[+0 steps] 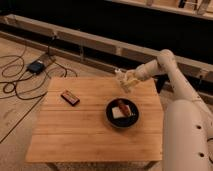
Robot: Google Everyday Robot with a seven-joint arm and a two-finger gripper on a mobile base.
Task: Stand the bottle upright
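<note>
I cannot tell if my hand (126, 81), beyond the bowl (121, 123), clamps the bottle (120, 75); loose, it could roll off the desk (75, 127).

Your arm (186, 102) enters from the lower right corner, where its thickest white segment (181, 136) stands close to the camera beside the counter's right edge. From there a slimmer link rises up and slightly left to the elbow (167, 57), the highest point of the arm, which sits beyond the counter's far right corner. At the elbow the arm folds sharply. The forearm (148, 70) runs left and gently downward from it. Your gripper (125, 80) is at the end of the forearm, well above the far right part of the counter (85, 125), just inside the back edge. It points left and down toward the surface.
</note>
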